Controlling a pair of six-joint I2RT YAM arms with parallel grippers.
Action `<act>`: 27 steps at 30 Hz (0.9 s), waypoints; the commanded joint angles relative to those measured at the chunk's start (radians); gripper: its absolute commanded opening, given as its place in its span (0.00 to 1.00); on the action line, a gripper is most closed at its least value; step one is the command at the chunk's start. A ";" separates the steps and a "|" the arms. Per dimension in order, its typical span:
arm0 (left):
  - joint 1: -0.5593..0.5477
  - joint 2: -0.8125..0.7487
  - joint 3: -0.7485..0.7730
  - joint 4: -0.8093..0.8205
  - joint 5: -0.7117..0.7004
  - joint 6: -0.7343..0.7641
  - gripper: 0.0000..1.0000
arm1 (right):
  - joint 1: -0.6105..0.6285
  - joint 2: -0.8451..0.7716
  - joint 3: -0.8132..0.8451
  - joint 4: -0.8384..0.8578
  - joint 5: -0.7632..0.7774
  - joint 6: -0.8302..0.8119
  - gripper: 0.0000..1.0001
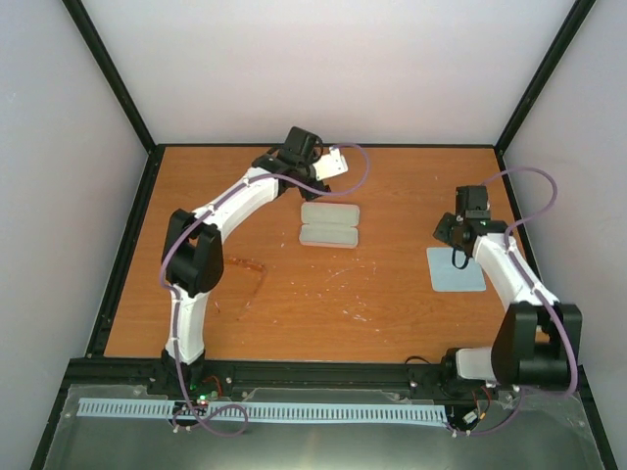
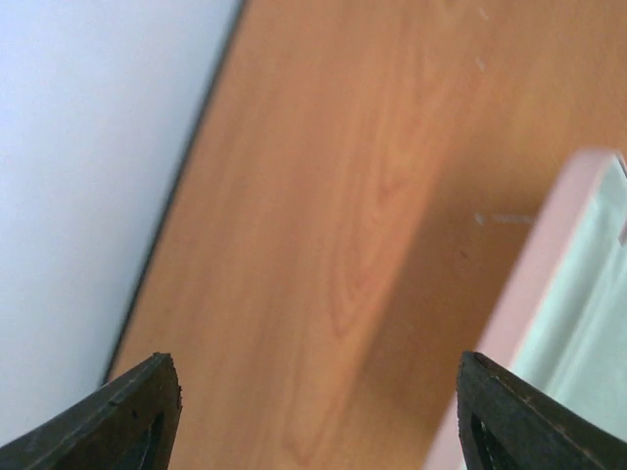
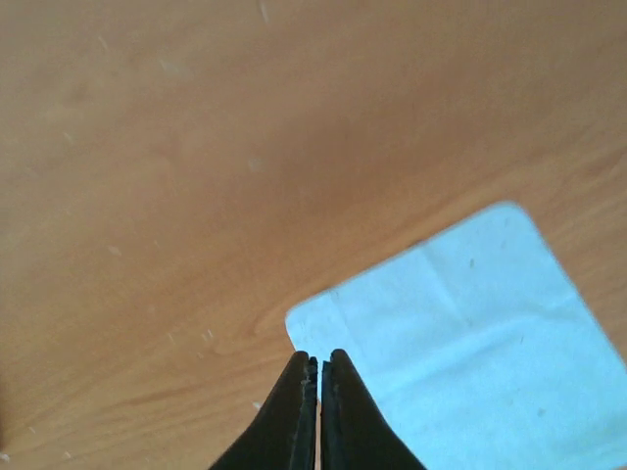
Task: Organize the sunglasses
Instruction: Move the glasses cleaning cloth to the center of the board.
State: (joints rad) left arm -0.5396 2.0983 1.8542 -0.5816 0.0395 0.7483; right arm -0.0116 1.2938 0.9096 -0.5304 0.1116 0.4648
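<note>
Carefully move left gripper (image 2: 318, 362), spread wide beside open pink case (image 2: 554, 274), over to sunglasses (image 1: 251, 269), lying well apart on table (image 1: 392, 313); pinch gently at bridge, not at slim temples. Keep right gripper (image 3: 320, 357), pressed together above blue cloth (image 3: 470, 333), out of way.

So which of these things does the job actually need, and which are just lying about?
For the job: sunglasses, faint and hard to spot; probably the open case too.
Lying about: blue cloth, though it might get packed as well.
</note>
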 commanded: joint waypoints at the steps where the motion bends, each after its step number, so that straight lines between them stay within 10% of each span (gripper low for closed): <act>1: 0.008 -0.088 0.000 0.155 -0.006 -0.101 0.77 | -0.007 0.135 0.018 -0.213 -0.101 -0.043 0.03; 27: 0.096 -0.183 -0.082 0.200 0.202 -0.232 0.77 | 0.018 0.301 -0.100 -0.190 -0.077 0.039 0.03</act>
State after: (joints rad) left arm -0.4492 1.9583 1.7744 -0.4068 0.2146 0.5385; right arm -0.0090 1.5757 0.8356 -0.7307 0.0254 0.4870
